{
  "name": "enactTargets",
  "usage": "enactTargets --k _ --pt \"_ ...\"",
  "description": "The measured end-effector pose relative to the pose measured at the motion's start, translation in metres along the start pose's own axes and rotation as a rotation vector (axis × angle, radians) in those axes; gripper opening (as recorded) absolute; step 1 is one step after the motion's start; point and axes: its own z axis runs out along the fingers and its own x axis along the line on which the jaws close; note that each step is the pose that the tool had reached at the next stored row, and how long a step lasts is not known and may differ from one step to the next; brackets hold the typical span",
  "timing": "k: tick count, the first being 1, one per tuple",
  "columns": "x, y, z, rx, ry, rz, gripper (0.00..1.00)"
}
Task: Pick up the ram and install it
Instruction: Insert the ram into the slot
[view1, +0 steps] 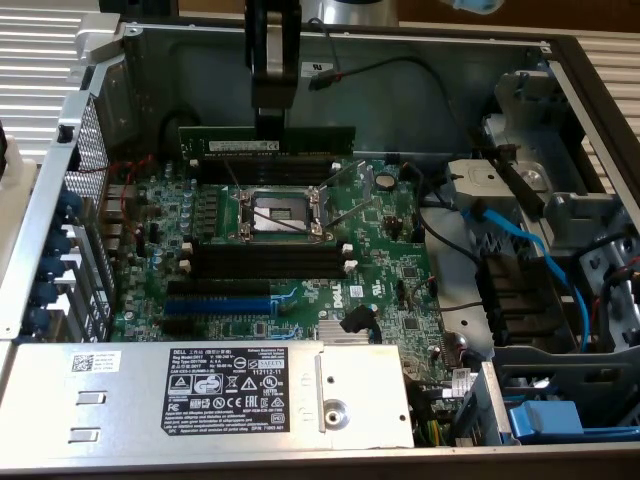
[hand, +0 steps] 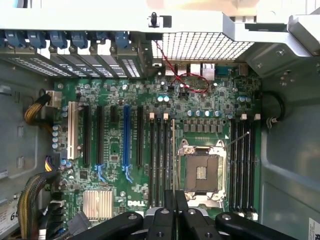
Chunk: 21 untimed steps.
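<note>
The gripper (view1: 271, 118) is closed on the ram (view1: 310, 143). It pinches the stick near the middle of its upper edge, so the ram hangs on edge and roughly level, with a free length to either side of the fingers. In the wrist view the ram (hand: 173, 150) runs straight out from between the fingertips as a thin line. It is in the air, not seated in anything.

Below the gripper lies the board (view1: 400, 270). Just to one side of the ram's line sits a bank of slots (hand: 159, 160). To the other side is the socket (hand: 201, 170), and beyond that a second bank (hand: 242, 165). Which slot the ram stands over is hard to tell. From the wrist view it seems to hang over the strip between the first bank and the socket rather than over a channel.

That looks like the main risk. Lowered off line, the edge would land on a slot wall or on the socket. The narrow central grip could also let the stick tip, so that one end seats first. The white clips (hand: 151, 116) need to be open, and they are too small to judge. A reversed notch would block entry, and forcing it could bend the ram or the board.
</note>
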Motion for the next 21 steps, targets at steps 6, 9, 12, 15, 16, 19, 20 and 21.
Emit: enactTargets --k 6,9,12,15,16,19,20,21 --pt "0.000 0.0000 0.0001 0.0000 -0.0012 0.000 0.12" --pt "0.000 0.0000 0.0003 0.0003 -0.0039 0.000 0.12" --pt "0.001 0.0000 0.0011 -0.0002 -0.0165 0.000 0.12" --pt "0.005 0.0000 0.0033 -0.0031 -0.0247 0.000 0.12" --pt "0.005 0.0000 0.0044 -0.0033 -0.0261 0.000 0.12" --pt "0.006 -0.0001 0.0090 -0.0034 -0.0342 0.000 0.12" --pt "0.006 -0.0001 0.0101 -0.0034 -0.0368 0.000 0.12" --pt "0.007 -0.0001 0.0122 -0.0034 -0.0412 -0.001 0.12"
